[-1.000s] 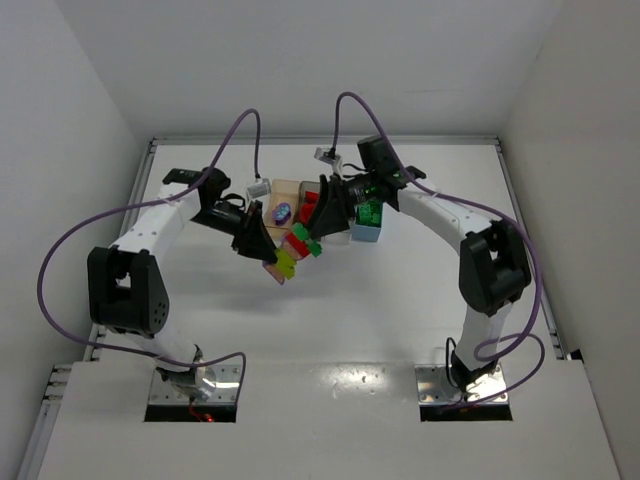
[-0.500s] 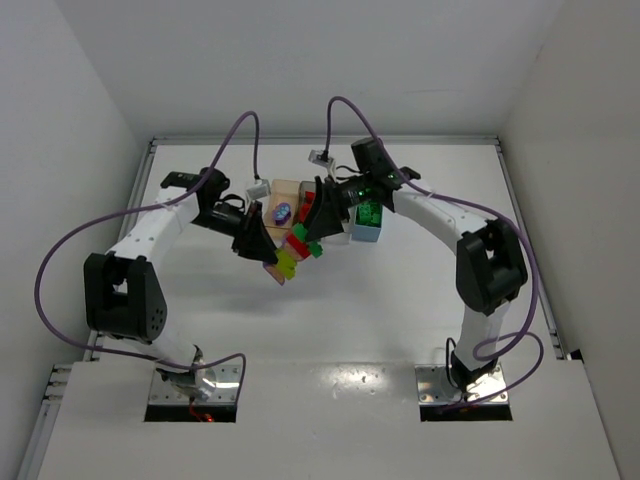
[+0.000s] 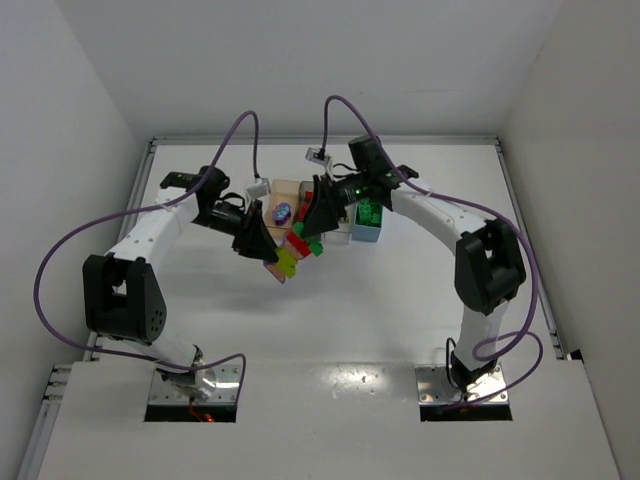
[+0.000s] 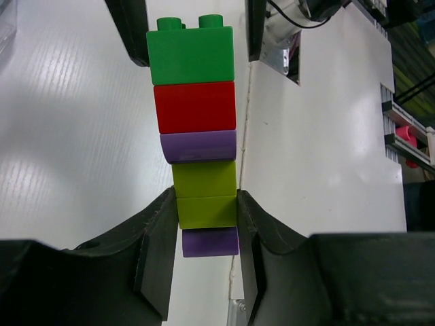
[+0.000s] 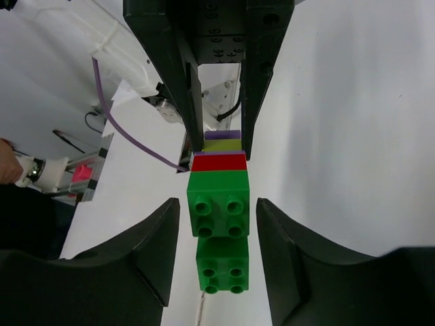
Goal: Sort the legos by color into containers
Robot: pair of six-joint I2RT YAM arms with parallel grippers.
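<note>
My left gripper (image 4: 206, 204) is shut on a lime brick near the base of a multicoloured stack of legos (image 4: 196, 106): purple, lime, lime, purple, red, with a green brick (image 4: 191, 56) at the far end. The stack (image 3: 288, 258) hangs above the table in front of the containers. In the right wrist view my right gripper (image 5: 217, 207) is open, its jaws flanking the green end brick (image 5: 217, 193) with a gap on each side. A second green brick (image 5: 222, 266) shows beside it; I cannot tell whether it is joined.
Behind the stack stand the containers in a row: a tan one (image 3: 290, 188) with a purple brick (image 3: 283, 211) in it, and a light blue one (image 3: 367, 234) holding green bricks (image 3: 369, 213). The right arm partly hides the containers between them. White walls enclose the table.
My right gripper has slid a little left along the stack's green end and its jaws have narrowed. The left gripper still holds the stack in the same place.
</note>
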